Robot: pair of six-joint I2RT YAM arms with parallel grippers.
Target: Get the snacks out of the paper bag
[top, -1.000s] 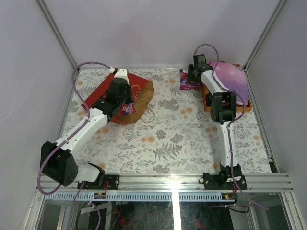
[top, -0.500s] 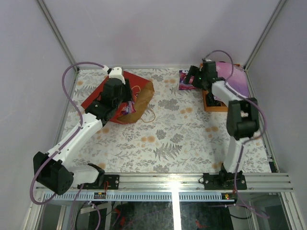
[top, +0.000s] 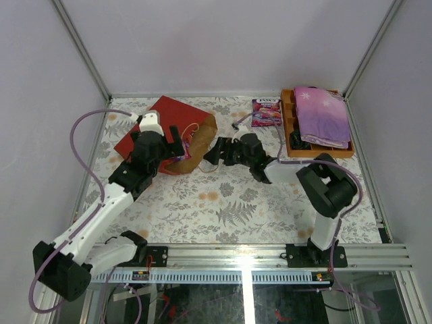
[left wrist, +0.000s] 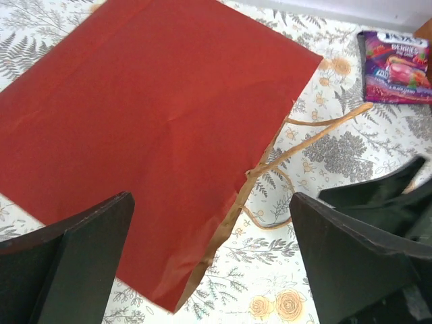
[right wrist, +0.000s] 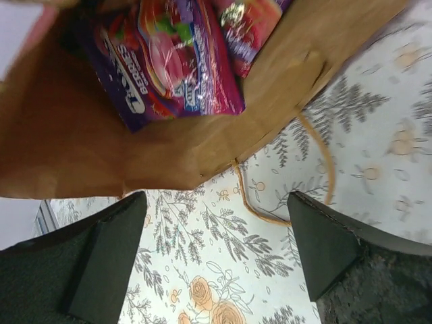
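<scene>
Purple candy pouch in paper bag mouth: light, glossy, probably slippery; pinch exposed edge. Left gripper, right gripper: fingers apart.

The top camera looks steeply down from high behind the near edge, taking in the whole worktop. The left wrist camera looks down on the red paper bag from close above. The right wrist camera, closer still, faces its open mouth. All three views share the bag.

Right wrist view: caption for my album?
Open right gripper faces the paper bag, purple candy pouch inside its mouth.
</scene>
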